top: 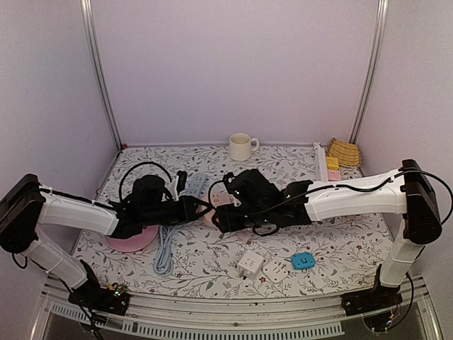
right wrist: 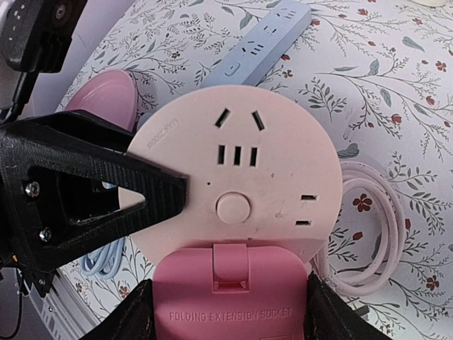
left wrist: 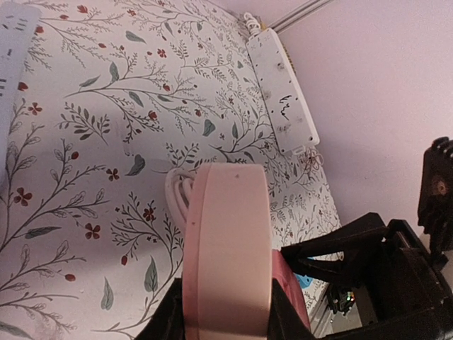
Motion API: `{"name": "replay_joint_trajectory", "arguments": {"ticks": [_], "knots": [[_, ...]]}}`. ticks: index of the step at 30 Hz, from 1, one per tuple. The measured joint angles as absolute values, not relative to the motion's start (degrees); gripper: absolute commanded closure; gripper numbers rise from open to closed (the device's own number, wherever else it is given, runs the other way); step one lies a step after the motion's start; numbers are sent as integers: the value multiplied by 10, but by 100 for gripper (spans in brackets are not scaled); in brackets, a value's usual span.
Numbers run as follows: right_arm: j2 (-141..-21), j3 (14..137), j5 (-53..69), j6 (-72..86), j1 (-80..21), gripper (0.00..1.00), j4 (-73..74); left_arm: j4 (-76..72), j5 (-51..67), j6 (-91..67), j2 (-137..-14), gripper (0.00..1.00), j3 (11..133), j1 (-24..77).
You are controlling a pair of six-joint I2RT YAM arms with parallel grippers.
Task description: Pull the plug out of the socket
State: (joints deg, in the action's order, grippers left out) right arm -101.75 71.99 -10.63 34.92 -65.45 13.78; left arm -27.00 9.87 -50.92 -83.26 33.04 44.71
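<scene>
A round pale-pink socket (right wrist: 237,177) is held above the table at the middle (top: 212,211). A darker pink plug block (right wrist: 230,297), marked "folding extension socket", sits against its lower face. My right gripper (right wrist: 230,315) is shut on this plug block, one finger on each side. My left gripper (left wrist: 226,319) is shut on the socket's rim (left wrist: 226,241), seen edge-on, and its black finger (right wrist: 92,184) presses the socket's left side. The plug also shows in the left wrist view (left wrist: 289,283). The socket's pale cord (right wrist: 371,227) lies coiled underneath.
A blue power strip (right wrist: 265,39) and its cable (top: 164,251) lie left of centre by a pink plate (top: 132,241). Two white adapters (top: 250,263) and a blue one (top: 303,261) lie near the front. A mug (top: 242,146), a white strip (top: 323,157) and a yellow basket (top: 345,151) stand at the back.
</scene>
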Motion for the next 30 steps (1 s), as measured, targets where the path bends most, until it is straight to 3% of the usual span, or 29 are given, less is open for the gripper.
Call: {"name": "replay_joint_trajectory", "arguments": {"ticks": [19, 30], "knots": [[-987, 698, -113, 351, -651, 59, 141, -258, 114, -492, -861, 100, 366, 447], [-930, 693, -112, 351, -656, 59, 145, -206, 51, -481, -890, 100, 369, 414]]}}
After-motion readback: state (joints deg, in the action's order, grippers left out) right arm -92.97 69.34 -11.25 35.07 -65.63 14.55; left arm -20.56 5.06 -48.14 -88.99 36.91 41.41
